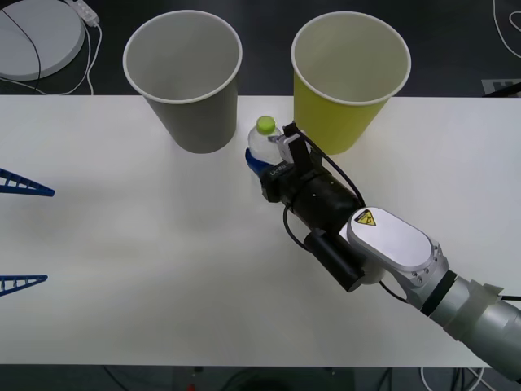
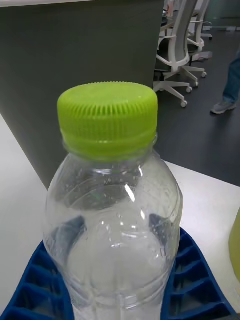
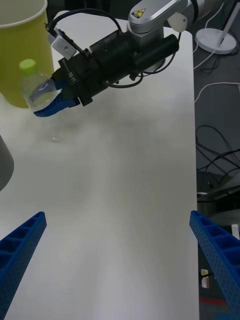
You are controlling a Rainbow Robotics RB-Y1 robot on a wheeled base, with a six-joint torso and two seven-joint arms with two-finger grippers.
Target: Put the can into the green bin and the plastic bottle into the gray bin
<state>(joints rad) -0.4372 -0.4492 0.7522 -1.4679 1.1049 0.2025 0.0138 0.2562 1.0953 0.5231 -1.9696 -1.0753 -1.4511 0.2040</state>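
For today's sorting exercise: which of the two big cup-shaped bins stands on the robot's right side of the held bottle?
The green bin; the gray bin stands to the left of the plastic bottle in the right gripper.

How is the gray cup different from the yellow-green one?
The gray bin is dark gray; the green bin is yellow-green. The gray bin stands on the robot's left, the green bin on its right, with the plastic bottle between them. Both are big, upright, white-rimmed and pale inside.
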